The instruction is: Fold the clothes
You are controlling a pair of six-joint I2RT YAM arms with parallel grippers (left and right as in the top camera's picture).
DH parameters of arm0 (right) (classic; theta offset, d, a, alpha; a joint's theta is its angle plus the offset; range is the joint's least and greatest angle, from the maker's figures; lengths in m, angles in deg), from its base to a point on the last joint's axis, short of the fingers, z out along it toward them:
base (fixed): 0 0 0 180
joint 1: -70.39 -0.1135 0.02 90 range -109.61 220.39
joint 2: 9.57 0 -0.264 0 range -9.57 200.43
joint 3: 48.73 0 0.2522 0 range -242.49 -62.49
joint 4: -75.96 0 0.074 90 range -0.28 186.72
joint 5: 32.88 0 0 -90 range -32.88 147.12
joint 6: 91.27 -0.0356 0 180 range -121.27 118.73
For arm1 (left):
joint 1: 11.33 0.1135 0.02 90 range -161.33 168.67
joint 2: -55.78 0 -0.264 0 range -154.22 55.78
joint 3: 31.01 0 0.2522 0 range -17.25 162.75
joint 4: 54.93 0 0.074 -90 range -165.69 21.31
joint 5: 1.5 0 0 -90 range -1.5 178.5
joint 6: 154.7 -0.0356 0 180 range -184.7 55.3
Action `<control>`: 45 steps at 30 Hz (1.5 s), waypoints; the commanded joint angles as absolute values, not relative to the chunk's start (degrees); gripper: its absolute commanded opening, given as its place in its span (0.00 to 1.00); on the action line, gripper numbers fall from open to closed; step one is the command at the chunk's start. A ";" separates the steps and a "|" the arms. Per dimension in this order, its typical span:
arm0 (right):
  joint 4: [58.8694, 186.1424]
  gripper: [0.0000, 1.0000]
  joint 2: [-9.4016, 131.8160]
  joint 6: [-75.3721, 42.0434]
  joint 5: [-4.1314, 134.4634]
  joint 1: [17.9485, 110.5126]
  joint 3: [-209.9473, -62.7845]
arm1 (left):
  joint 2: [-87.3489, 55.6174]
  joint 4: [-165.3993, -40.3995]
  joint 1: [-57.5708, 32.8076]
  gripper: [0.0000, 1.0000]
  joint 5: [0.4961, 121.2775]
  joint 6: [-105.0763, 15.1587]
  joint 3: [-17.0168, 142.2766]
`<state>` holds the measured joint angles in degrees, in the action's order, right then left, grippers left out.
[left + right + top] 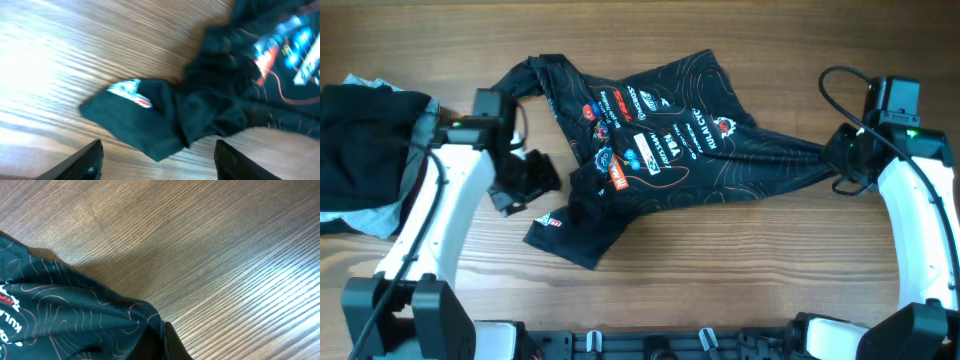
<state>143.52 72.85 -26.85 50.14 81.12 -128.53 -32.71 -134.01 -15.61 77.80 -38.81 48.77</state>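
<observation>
The black jersey (665, 140) with orange contour lines and white and red logos lies crumpled across the middle of the table. Its lower left part (150, 120) lies bunched on the wood in front of my left gripper (157, 165), which is open and empty just short of the cloth; it also shows in the overhead view (525, 185). My right gripper (842, 158) is shut on the jersey's right corner (100, 315), with the cloth pinched against its finger (172, 347).
A pile of plain black and light blue garments (365, 150) lies at the table's left edge, beside the left arm. Bare wooden tabletop (740, 260) shows in front of the jersey.
</observation>
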 commanded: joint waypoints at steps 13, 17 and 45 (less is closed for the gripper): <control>144.24 0.04 73.22 -25.25 48.57 81.36 -128.46 | -49.78 -120.75 -38.71 0.70 93.69 -31.35 49.36; 144.26 0.04 73.22 -25.25 48.57 81.36 -128.46 | -49.78 -120.51 -38.47 0.59 94.63 -31.35 49.36; 148.31 0.04 71.78 -19.00 57.07 81.36 -140.14 | -26.43 -136.44 -12.09 0.04 69.61 -48.62 70.41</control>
